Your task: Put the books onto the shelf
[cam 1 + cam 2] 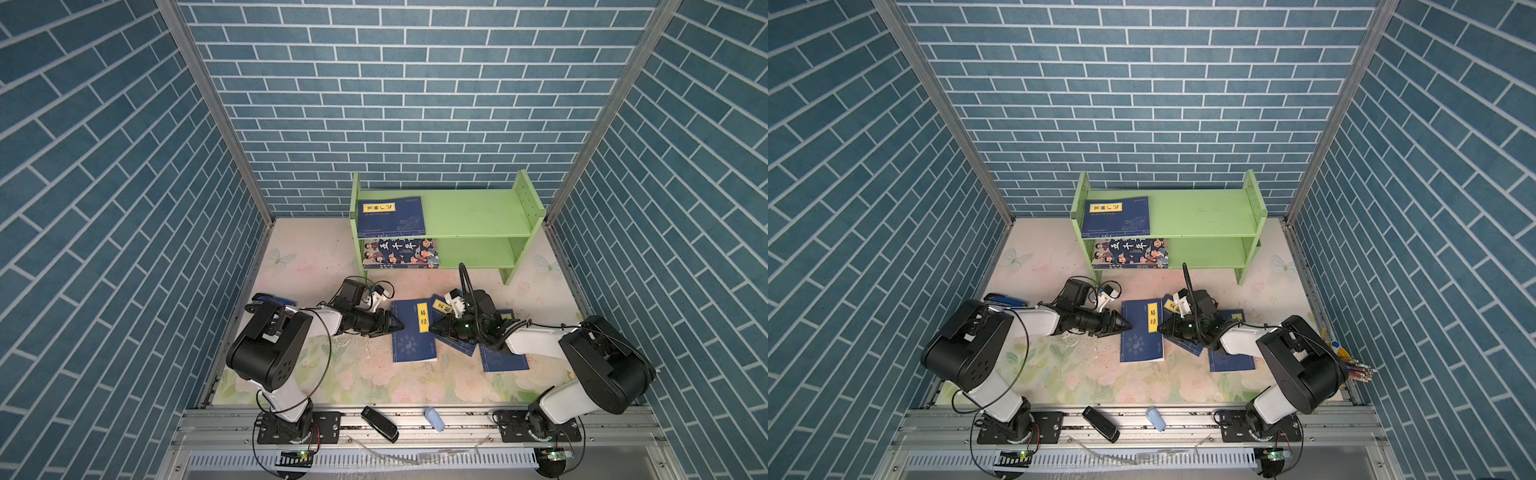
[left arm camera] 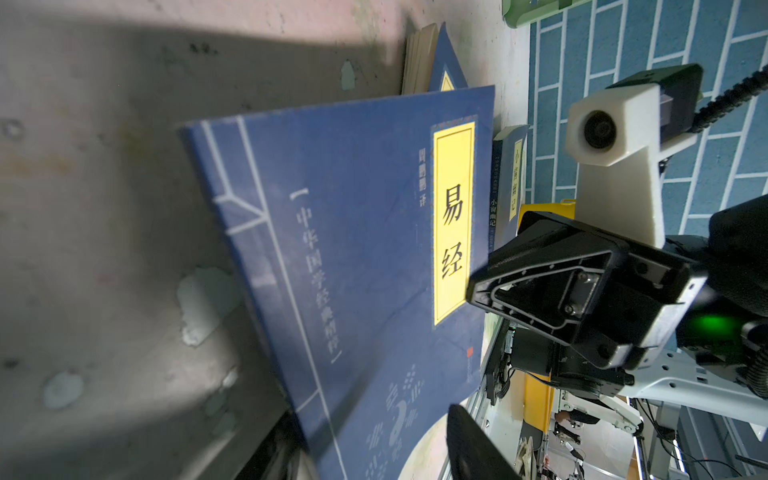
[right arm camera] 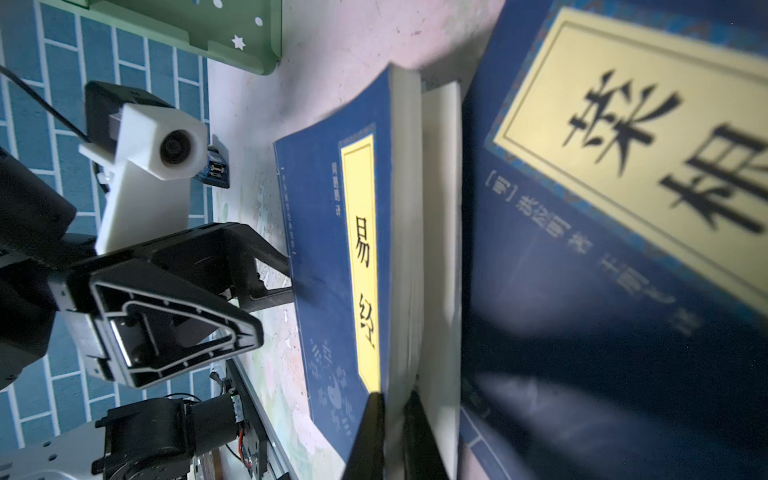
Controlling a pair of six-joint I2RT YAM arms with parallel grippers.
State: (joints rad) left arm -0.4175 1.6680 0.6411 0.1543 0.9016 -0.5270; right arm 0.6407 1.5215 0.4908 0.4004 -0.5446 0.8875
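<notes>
A navy book (image 1: 411,332) (image 1: 1140,332) with a yellow title label lies on the table's middle. My right gripper (image 1: 432,328) (image 3: 395,399) is shut on the page edge of this book (image 3: 332,249), gripping its cover and upper pages. My left gripper (image 1: 399,326) (image 2: 374,415) is open at the opposite spine edge, with the book (image 2: 353,249) between its fingers. Two more navy books (image 1: 442,307) (image 1: 505,357) lie partly under the right arm. The green shelf (image 1: 469,216) (image 1: 1200,214) holds a navy book (image 1: 391,216) on its upper tier and the cartoon book (image 1: 401,252) on its lower tier.
Blue brick-pattern walls close in the table on three sides. A black object (image 1: 379,424) and a pale blue one (image 1: 434,419) lie on the front rail. A blue-black item (image 1: 272,299) sits behind the left arm. A yellow holder of pens (image 1: 1350,361) stands at the right edge.
</notes>
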